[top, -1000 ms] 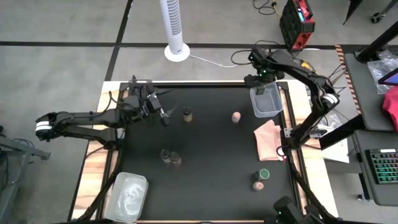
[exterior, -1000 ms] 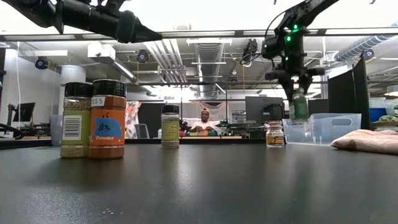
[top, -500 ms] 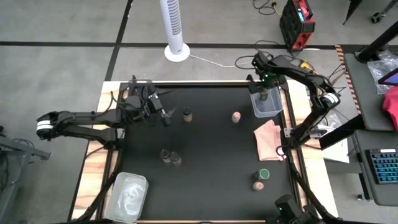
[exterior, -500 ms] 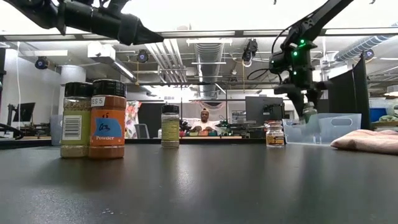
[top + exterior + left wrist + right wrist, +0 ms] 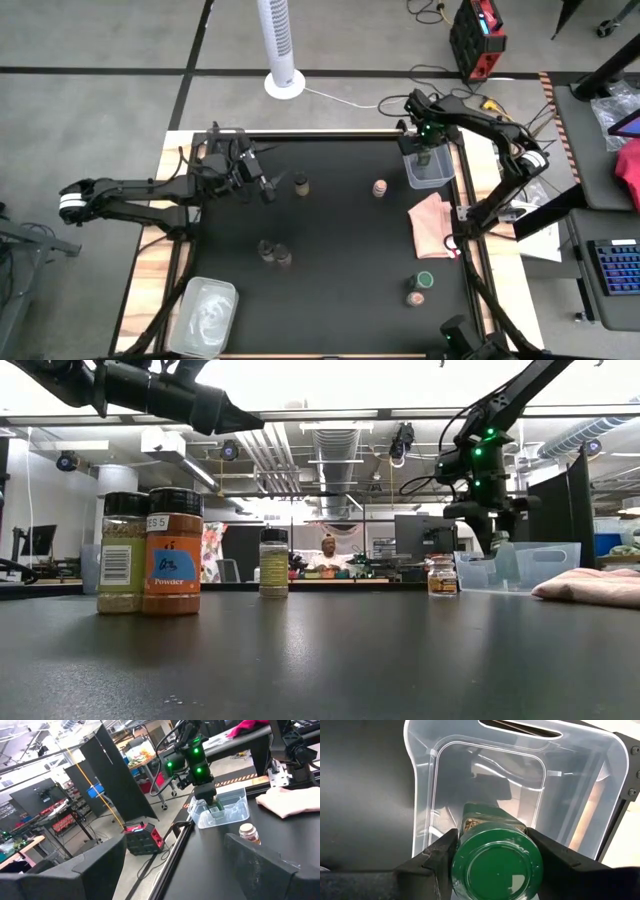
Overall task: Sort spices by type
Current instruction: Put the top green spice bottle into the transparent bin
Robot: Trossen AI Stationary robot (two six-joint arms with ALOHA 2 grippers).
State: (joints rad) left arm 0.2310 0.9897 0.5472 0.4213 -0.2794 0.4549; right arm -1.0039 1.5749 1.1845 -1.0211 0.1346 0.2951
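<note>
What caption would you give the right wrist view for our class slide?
Right pincer holding a green-lidded spice jar inside the clear plastic tub.

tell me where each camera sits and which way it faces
High view: above the table, looking straight down; both arms show, right gripper over the tub.
Low view: at tabletop height, looking level into the room; arms enter from above.
Left wrist view: on the left arm, looking across the table past its own open fingers.
Right wrist view: on the right arm, looking down into the tub; its fingers grip a green-lidded jar.
Shared: left wrist and low views both show the right gripper at the tub.
</note>
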